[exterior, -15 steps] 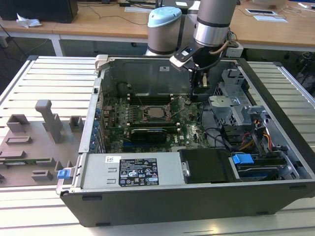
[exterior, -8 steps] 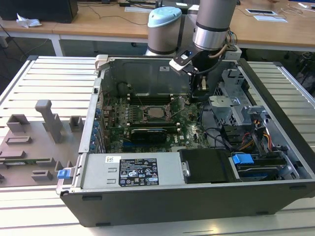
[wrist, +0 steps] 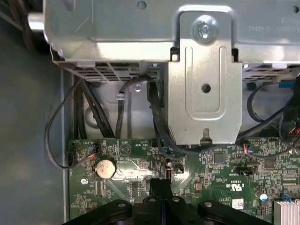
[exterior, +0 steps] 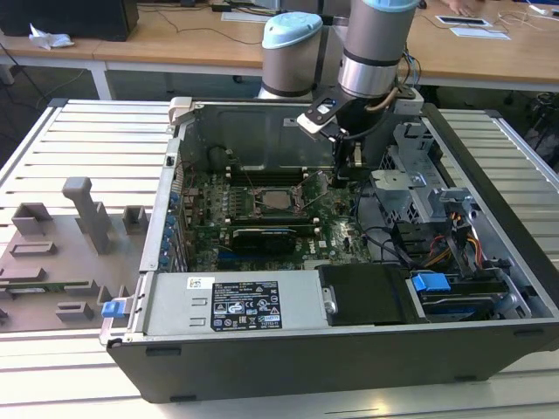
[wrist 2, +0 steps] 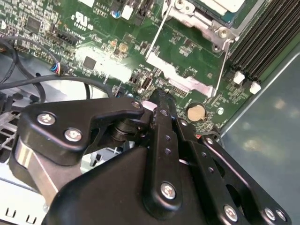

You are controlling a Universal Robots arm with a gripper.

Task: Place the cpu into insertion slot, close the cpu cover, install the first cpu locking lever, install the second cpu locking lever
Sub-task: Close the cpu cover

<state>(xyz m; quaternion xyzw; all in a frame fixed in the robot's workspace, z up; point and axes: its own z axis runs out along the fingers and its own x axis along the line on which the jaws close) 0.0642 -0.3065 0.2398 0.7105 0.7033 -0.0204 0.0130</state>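
Observation:
The cpu (exterior: 279, 200) lies flat, silvery top up, in the insertion slot (exterior: 260, 203) on the green motherboard inside the open case. In the second wrist view the cpu cover (wrist 2: 199, 21) stands open, off the cpu (wrist 2: 227, 4), on the gripper's side. Two thin wire levers (wrist 2: 158, 33) run along the socket's sides. My gripper (exterior: 342, 179) hangs over the board on the exterior view's right of the slot, apart from it. The black fingers (wrist 2: 161, 117) are pressed together with nothing between them, to one side of a coin battery (wrist: 104, 167). Both wrist views show the gripper (wrist: 161, 182).
Black memory slots (wrist 2: 267, 42) flank the socket. A long black card (exterior: 262, 236) lies in front of it and a silver power supply (exterior: 236, 305) beyond that. A metal drive cage (exterior: 410, 183) and cables crowd the right. A grey fixture (exterior: 70, 236) sits outside.

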